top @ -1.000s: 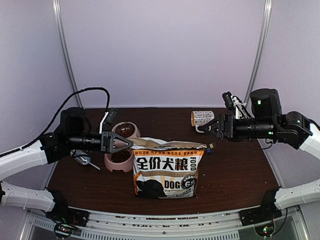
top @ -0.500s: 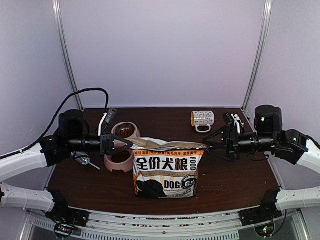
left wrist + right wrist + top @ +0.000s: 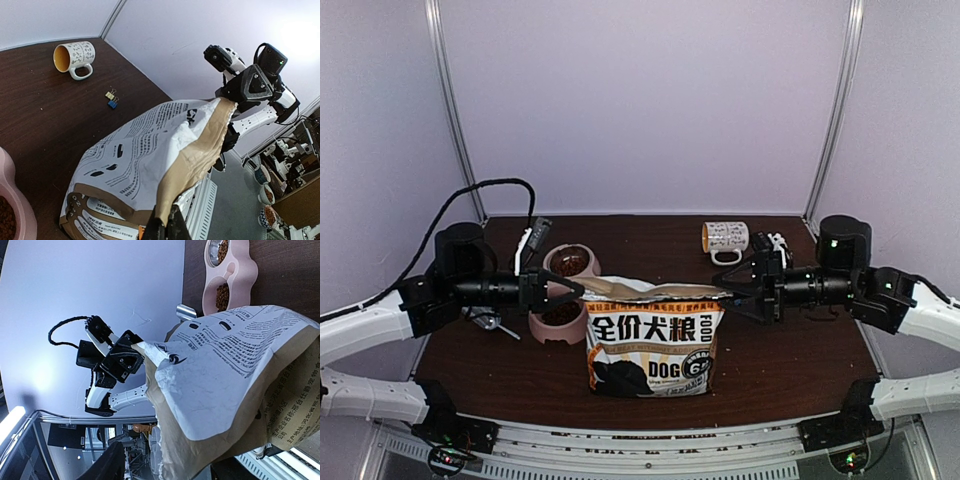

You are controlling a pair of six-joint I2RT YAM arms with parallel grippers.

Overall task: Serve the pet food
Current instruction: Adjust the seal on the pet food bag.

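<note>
Standing upright mid-table in the top view, the dog-food bag (image 3: 655, 345) is being pinched at its left top corner by the clenched left gripper (image 3: 582, 290). The right gripper (image 3: 745, 293) is straddling the right corner, grasp indeterminate. Pet food (image 3: 560, 313) is lying in both pink bowl (image 3: 537, 327) compartments. In the left wrist view, fingers (image 3: 172, 227) are clamping the bag's kraft edge. In the right wrist view, the bag top is sitting between the jaws.
</note>
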